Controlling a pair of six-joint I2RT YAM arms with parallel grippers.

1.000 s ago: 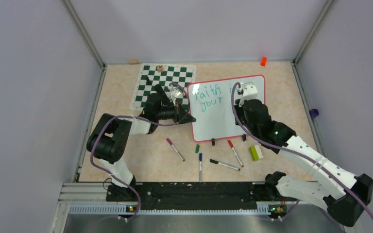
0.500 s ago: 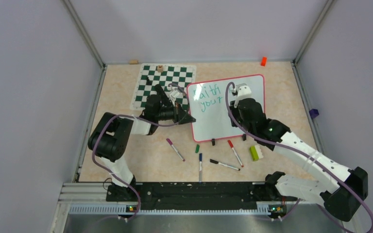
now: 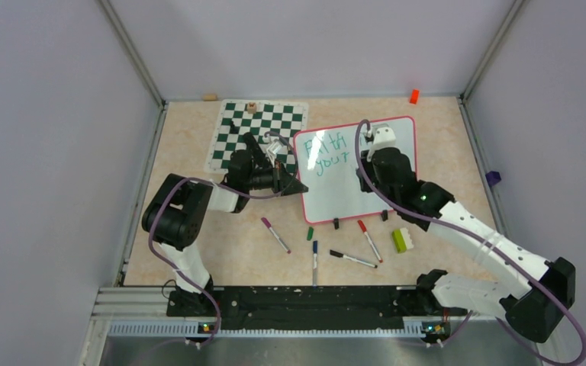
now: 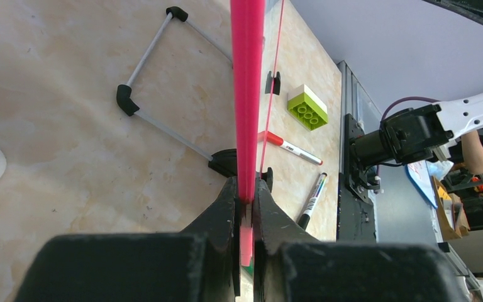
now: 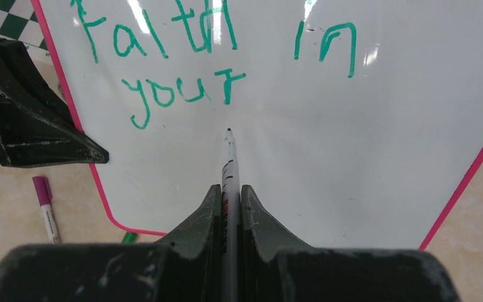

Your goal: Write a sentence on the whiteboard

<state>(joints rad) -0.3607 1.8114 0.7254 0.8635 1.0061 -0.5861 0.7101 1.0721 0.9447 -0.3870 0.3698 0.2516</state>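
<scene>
While the whiteboard (image 3: 339,197) stands tilted near the middle of the desk (image 3: 229,259), toward the far edge and just beside the chess mat (image 3: 263,126), its left rim is clamped between the fingers of the left hand (image 4: 246,189). In the left wrist view the pink frame is seen edge-on, pinched tight. A marker (image 5: 229,163) is gripped by the right hand (image 5: 229,192), whose fingers are closed on its barrel. Its tip is pointed at the white surface just below the last letter of "your", though whether it touches cannot be told. The sentence (image 5: 161,94) is written in teal, with "faith in" on the first line and "your" on the second. Several loose markers (image 3: 353,259) and a green brick (image 3: 400,240) are laid on the desk toward the near edge, in front of the board.
</scene>
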